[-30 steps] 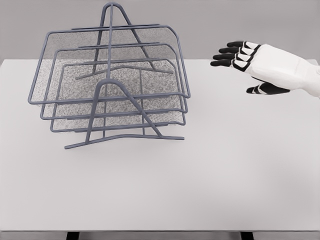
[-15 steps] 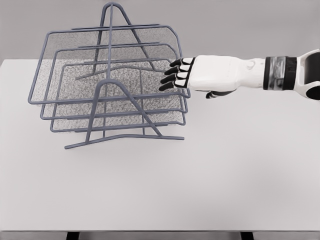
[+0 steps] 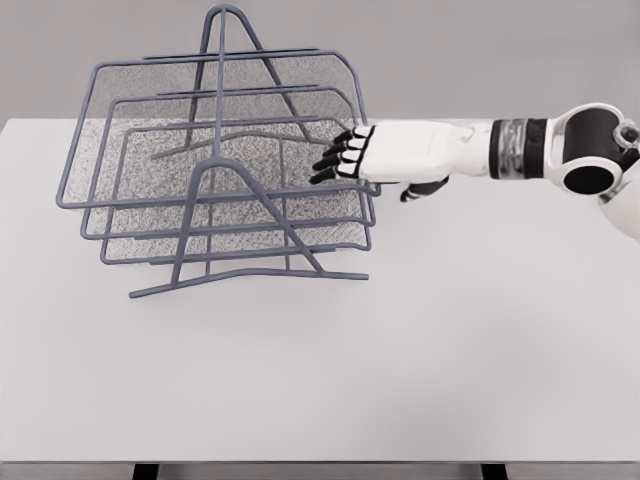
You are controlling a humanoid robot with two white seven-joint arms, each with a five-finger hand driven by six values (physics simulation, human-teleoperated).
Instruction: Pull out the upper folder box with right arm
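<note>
A grey wire rack [image 3: 250, 272] stands on the white table [image 3: 400, 360] at the left, holding three stacked mesh trays. The upper tray [image 3: 220, 130] is the widest, its rim running from the far left to the right corner near the hand. My right hand [image 3: 345, 158] reaches in from the right, arm stretched level, and its black fingertips [image 3: 330, 160] sit just over the right rim of the upper tray, inside the corner. The fingers are extended and slightly bent; they do not close on the rim. The thumb [image 3: 422, 188] hangs below, outside the tray. The left arm is out of view.
The rack's A-shaped front frame [image 3: 245, 215] and its base bar jut toward me. The table's front edge [image 3: 320, 462] runs along the bottom. A grey wall lies behind the rack.
The right hand travelled left from the table's right side to the rack, then a little further, so its fingertips now lie over the upper tray's right rim. The rack has not moved.
</note>
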